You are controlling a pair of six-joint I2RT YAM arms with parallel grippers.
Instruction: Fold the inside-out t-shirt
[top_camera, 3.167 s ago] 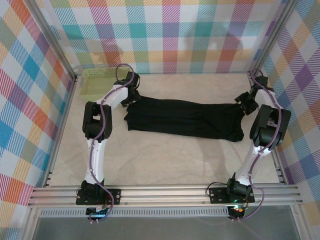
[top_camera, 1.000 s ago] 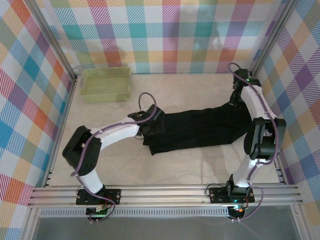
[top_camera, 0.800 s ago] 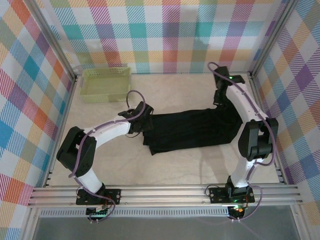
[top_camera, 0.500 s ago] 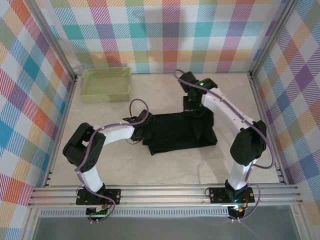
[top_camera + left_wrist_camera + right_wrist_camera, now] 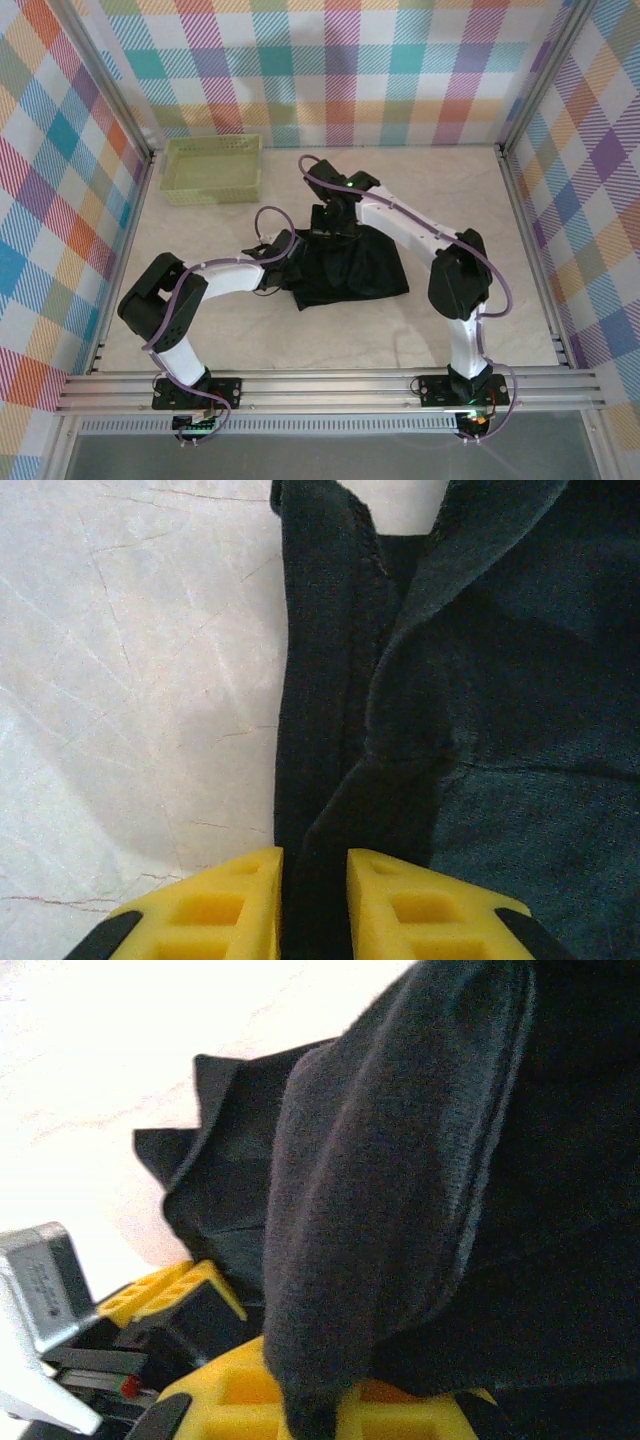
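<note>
Black cloth t-shirt (image 5: 345,272), lying mid-desk (image 5: 300,340) in a short doubled bundle. Left end effector (image 5: 315,865) part open at its left edge, likely anchoring that end. Right end effector (image 5: 332,228) clamped on the other end, held over the left side to lay half upon half

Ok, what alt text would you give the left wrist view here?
The left gripper holds its yellow fingers part open over a folded edge of the black inside-out t-shirt. The cloth covers the right side of the frame, with the pale marbled table on the left.
</note>
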